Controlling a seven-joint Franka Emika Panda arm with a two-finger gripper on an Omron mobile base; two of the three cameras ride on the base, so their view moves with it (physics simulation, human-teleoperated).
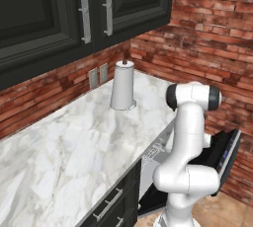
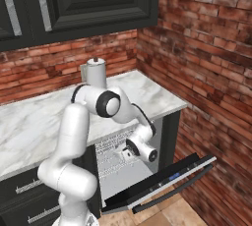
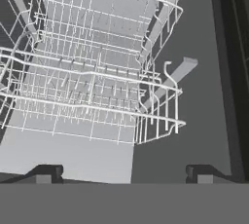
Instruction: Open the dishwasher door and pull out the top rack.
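The dishwasher door (image 2: 162,183) hangs lowered at the right end of the counter, its black inner face up and the bluish control marks along its outer edge, which reaches out toward the brick side wall (image 2: 216,97). Above it, the top rack (image 3: 92,79) of thin wire grid sits inside the grey tub, its front corner and front rail toward the camera in the hand view, with a grey rail running along its side. Open grey wall lies beside the rack.

The gripper (image 3: 124,172) points into the cavity with its two dark tips spread as wide as they go, holding nothing and clear of the wire. The arm (image 2: 113,107) bends down from the shoulder over the marble counter (image 1: 74,142) edge, wrist tucked into the opening above the door. A paper towel roll (image 1: 123,85) stands upright on the counter near the back wall, well apart from the arm.
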